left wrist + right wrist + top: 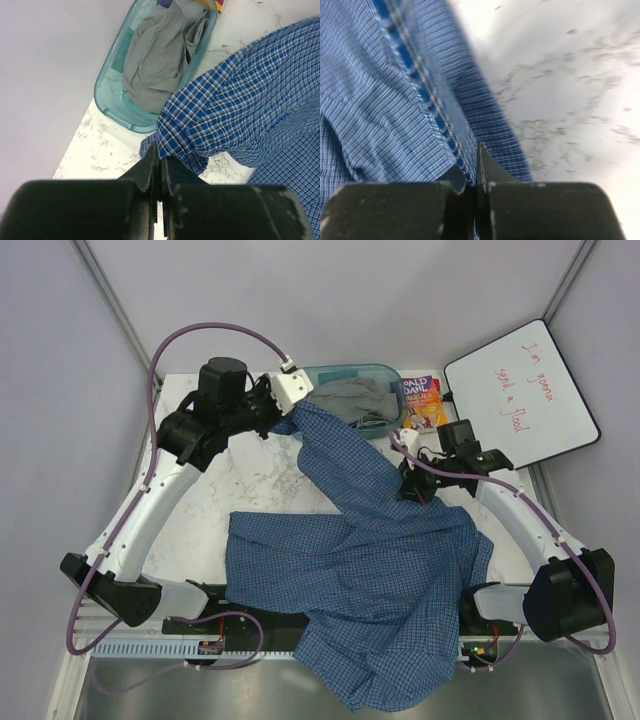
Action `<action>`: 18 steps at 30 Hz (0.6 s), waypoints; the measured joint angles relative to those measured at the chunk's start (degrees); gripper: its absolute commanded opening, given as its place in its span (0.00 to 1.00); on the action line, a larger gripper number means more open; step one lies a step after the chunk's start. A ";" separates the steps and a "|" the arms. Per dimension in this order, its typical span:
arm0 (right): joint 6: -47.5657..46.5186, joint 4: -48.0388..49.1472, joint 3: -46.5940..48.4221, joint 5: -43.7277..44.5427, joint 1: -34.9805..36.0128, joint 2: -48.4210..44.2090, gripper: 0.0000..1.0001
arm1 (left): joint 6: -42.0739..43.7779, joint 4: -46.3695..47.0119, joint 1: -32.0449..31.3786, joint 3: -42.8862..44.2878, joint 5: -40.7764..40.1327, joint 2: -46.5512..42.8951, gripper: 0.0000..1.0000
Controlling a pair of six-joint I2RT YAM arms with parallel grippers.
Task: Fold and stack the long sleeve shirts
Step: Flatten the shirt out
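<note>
- The blue fine-checked woven long sleeve shirt point(370, 580) lies rumpled and unfolded, strung between both sets of fingertips (its hem spills off the near edge). No fold or stack shows yet.
- A translucent teal plastic tub point(107, 90) holding grey cloth point(160, 55) sits just beyond the left fingers.
- The left gripper point(160, 162) is clamped on a sleeve end.
- The right gripper point(476, 165) pinches a seamed edge.

We see a white marbled desk point(250, 480). At its far edge stands a teal see-through bin point(360, 368) with a crumpled grey garment point(360, 400) inside. Just right of the bin lies a colourful book point(422, 402), then a whiteboard point(520, 390), set askew, with red handwriting.
</note>
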 measured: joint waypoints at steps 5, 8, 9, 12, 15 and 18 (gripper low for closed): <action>2.99 2.03 6.01 1.75 -4.15 1.84 0.00 | -0.83 -1.36 0.00 1.57 5.11 -0.37 0.02; 4.90 3.54 10.14 2.21 -5.75 3.39 0.00 | -1.05 -5.01 -1.51 1.86 11.45 -1.44 0.04; 5.35 3.91 11.06 2.27 -5.97 3.69 0.00 | -1.03 -6.05 -3.28 1.22 13.46 -2.10 0.08; 6.56 5.11 12.04 2.27 -6.01 3.98 0.00 | -0.90 -8.35 -13.94 -5.11 17.16 -4.98 0.25; 7.06 5.11 12.04 2.19 -6.01 3.98 0.00 | -0.07 -11.02 -27.87 -14.60 16.87 -5.66 0.44; 7.17 5.27 12.00 2.03 -6.03 3.85 0.00 | 1.18 -14.01 -33.53 -22.93 15.63 -5.09 0.54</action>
